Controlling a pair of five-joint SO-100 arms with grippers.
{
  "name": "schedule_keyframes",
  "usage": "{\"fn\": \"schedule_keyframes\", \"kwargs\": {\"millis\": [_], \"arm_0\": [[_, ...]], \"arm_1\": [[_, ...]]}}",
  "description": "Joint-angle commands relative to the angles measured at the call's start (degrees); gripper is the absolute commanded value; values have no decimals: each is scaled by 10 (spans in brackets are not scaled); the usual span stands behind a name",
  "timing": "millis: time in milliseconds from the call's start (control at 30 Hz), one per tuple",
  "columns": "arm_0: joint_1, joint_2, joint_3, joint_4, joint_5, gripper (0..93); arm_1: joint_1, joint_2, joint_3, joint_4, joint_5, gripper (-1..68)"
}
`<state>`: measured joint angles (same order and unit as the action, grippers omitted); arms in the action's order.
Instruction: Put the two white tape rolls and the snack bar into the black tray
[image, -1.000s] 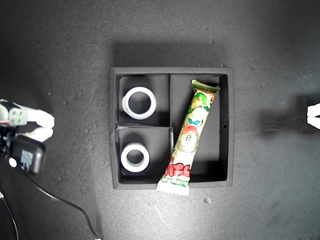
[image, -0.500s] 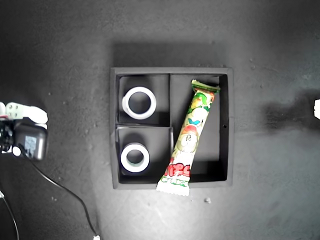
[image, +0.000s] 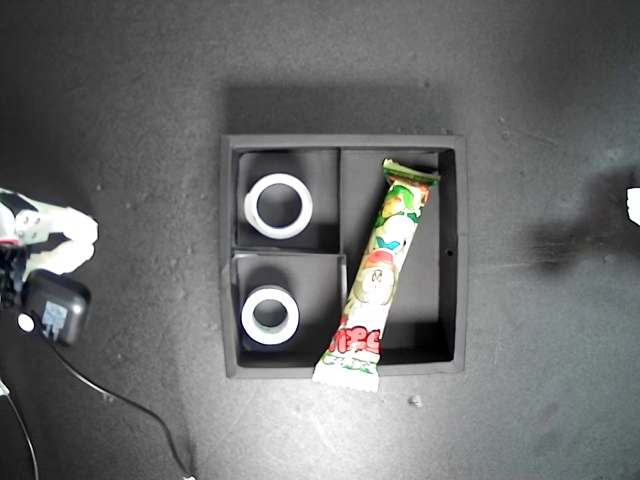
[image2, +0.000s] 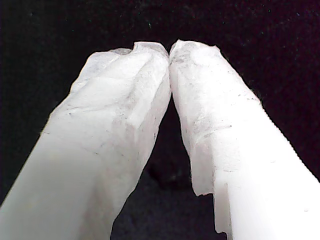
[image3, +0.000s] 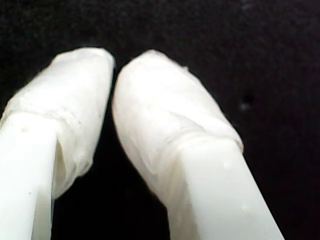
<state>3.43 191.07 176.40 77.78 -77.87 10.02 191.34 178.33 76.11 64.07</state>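
The bench (image: 120, 100) looks matt dark grey, faintly rough and speckled with pale flecks. The tray (image: 452, 370) is matt black with a dull, foam-like finish. Both rolls, the larger (image: 279, 205) and the smaller (image: 270, 317), look smooth, white and slightly shiny. The bar (image: 385, 270) has a glossy printed film wrapper with crimped ends. My first gripper (image2: 169, 50) has jaws wrapped in white, wrinkled, matt tape; my second gripper (image3: 114, 65) has the same wrap, smoother and blurred, over glossy white plastic.
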Motion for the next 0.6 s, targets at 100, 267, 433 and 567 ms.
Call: {"fn": "schedule_keyframes", "kwargs": {"millis": [100, 267, 433, 567], "arm_0": [[-8, 30, 34, 22, 5, 2], [-8, 30, 34, 22, 5, 2], [-8, 30, 34, 22, 5, 2], [-8, 30, 34, 22, 5, 2]], "arm_1": [[-12, 4, 6, 7, -4, 0], [-25, 5, 7, 7, -5, 0], [-7, 5, 7, 7, -5, 0], [-11, 5, 7, 7, -5, 0]]}}
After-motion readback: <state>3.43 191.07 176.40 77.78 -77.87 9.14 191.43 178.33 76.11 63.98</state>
